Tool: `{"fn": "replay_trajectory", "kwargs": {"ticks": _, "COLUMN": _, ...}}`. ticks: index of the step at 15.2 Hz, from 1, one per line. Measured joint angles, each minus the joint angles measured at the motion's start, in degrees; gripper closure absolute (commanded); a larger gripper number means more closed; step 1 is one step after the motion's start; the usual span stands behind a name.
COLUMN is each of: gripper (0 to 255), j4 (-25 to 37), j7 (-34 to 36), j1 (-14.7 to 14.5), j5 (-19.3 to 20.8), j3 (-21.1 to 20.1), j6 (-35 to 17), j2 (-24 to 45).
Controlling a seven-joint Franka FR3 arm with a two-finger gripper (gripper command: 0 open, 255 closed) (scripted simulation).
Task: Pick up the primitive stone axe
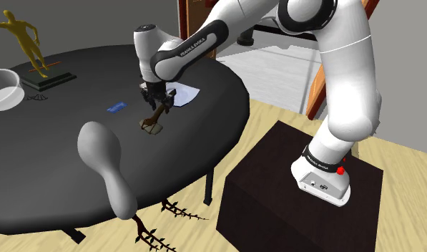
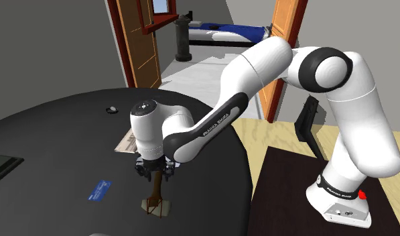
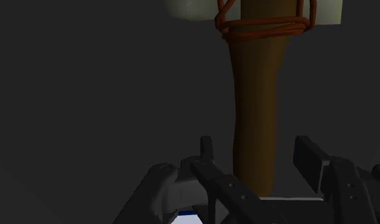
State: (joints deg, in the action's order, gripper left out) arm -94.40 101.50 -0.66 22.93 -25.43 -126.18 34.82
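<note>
Though not yet clasping, straddling axe (image 1: 153,124) handle with open hand (image 1: 157,106), head lying toward shoulder view's lower left.

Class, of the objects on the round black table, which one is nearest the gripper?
The stone axe: its brown handle lies between the fingers. The white sheet, blue card, bowl and gold figure all sit farther off.

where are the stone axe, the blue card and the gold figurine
stone axe (image 3: 255,114) wrist view, on its handle
blue card (image 1: 116,107) shoulder view, its centre
gold figurine (image 1: 24,37) shoulder view, its torso
</note>
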Motion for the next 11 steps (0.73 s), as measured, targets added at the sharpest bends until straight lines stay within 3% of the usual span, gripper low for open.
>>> {"fn": "replay_trajectory", "kwargs": {"ticks": 11, "gripper": 255, "j4": -0.1, "j7": -0.1, "j1": 0.1, "j5": -0.2, "j3": -0.2, "j6": 0.4, "j2": -0.5}}
